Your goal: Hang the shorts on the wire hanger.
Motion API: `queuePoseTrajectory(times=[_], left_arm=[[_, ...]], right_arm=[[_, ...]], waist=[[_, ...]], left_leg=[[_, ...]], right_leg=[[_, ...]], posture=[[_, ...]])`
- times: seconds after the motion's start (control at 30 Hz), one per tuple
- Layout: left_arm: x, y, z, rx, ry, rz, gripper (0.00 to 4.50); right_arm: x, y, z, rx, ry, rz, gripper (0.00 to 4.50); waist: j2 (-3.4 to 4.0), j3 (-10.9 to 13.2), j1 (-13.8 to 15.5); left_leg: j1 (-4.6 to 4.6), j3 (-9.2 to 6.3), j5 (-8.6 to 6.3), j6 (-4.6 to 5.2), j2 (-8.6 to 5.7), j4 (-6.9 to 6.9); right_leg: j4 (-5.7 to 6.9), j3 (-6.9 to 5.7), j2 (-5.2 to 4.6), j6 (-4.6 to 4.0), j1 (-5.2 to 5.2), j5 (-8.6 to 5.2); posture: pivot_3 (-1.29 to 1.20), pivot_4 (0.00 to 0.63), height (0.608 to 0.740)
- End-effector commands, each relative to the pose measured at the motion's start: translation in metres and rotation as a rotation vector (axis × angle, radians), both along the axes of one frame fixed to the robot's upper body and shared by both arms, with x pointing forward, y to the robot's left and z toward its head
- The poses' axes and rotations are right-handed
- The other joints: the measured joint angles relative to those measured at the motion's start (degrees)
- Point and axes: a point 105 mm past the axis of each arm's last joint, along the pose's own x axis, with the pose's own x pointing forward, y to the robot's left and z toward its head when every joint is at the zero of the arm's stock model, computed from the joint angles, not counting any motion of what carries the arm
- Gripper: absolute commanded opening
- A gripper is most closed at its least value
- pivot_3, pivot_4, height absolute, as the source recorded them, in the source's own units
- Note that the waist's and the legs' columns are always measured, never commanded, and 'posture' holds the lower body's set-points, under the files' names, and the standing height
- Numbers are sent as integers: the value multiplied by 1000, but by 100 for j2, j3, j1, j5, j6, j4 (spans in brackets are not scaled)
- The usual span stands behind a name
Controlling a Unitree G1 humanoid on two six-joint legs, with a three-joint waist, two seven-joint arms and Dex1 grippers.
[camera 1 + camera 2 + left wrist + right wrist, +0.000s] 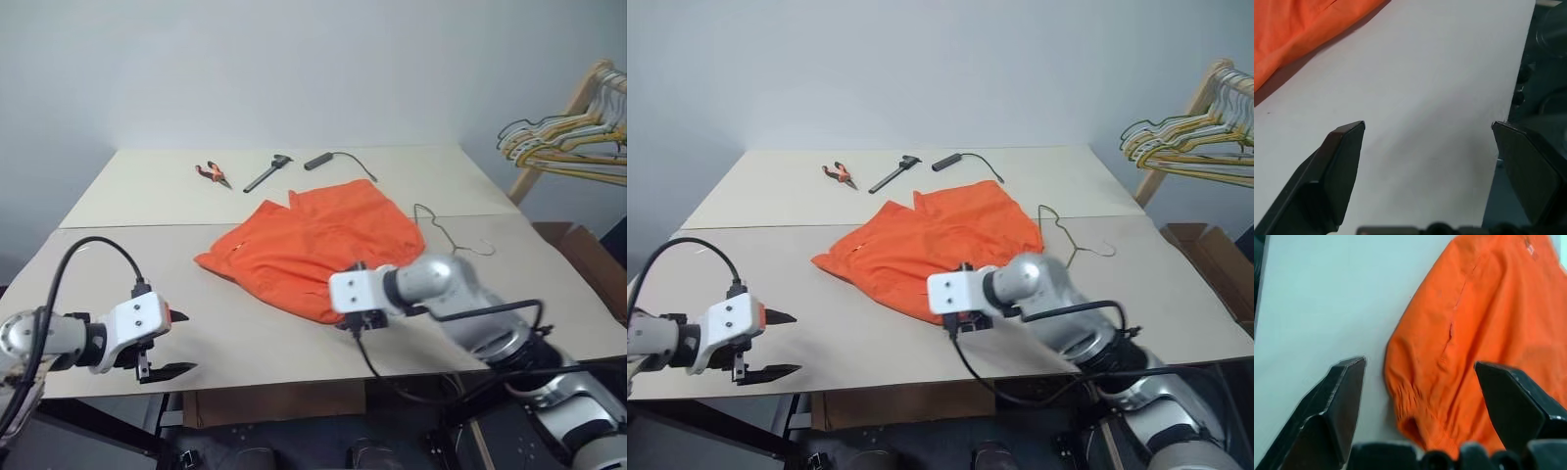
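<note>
1. Nearest, the left tool (168, 343) hangs over the front edge of the table (118, 255), its two black fingers (1337, 166) spread wide with nothing between them; bare tabletop lies under them.
2. Well off to that tool's right, the right tool (1418, 406) sits low over the near edge of the shorts (313, 245). Its fingers stand apart and empty, and in the right wrist view the gathered waistband lies between and just beyond them, not pinched.
3. Just past the right tool, the shorts lie flat and a little rumpled in the middle of the table, bright orange, one leg reaching toward the far side.
4. Beyond and to the right of the right tool, the wire hanger (446, 233) lies on the table beside the shorts' right edge, partly tucked under the fabric, hook pointing right.
5. Further back, well beyond both tools, lie red-handled pliers (212, 174), a dark hand tool (268, 173) and a black cable with a plug (338, 161).
6. Farthest, to the right of the table, a bunch of hangers (563, 137) hangs on a wooden rack (588, 93).
</note>
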Motion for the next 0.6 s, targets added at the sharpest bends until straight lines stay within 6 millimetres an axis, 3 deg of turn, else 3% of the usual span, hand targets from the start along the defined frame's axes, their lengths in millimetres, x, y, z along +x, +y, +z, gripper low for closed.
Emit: queuePoseTrajectory(times=[0.03,0.1,0.17,0.33,0.5,0.53,0.6], left_arm=[[13,4,9,55,-49,-31,4500],[18,3,11,55,-55,-42,4500],[22,1,10,59,-53,-58,4500],[38,3,5,99,-75,-69,4500],[72,15,3,206,-194,-72,4500],[78,16,3,227,-214,-80,4500],[91,17,3,268,-256,-106,4500]], right_arm=[[18,0,1,-60,-118,-88,4116],[21,1,-3,-94,-128,-98,4116],[20,2,-8,-117,-122,-85,3737],[21,0,-14,-151,-145,-81,2142],[6,-1,-15,-169,-150,37,266],[4,-3,-16,-174,-148,49,35],[0,-10,-17,-186,-126,69,35]], waist=[[-2,-1,9],[-2,-1,3],[-2,-2,-4],[-3,-2,-7],[-4,-2,17],[-6,-4,22],[-12,-8,37]], left_leg=[[-20,1,2,-4,-4,2],[-71,-3,9,-13,-10,13],[-84,-4,10,-15,-12,13],[-84,-6,9,-14,-13,13],[-77,-13,9,-14,-12,14],[-78,-16,10,-14,-13,15],[-78,-17,10,-14,-15,17]], right_leg=[[4,0,-1,0,-22,0],[9,0,-2,5,-59,7],[4,0,-2,10,-67,13],[0,-1,-2,12,-63,14],[4,-5,4,13,-55,15],[3,-8,3,14,-54,16],[1,-9,3,16,-50,16]], posture=[[55,0,740],[53,0,740],[54,0,740],[62,0,740],[57,0,740],[53,0,740],[49,0,740]])
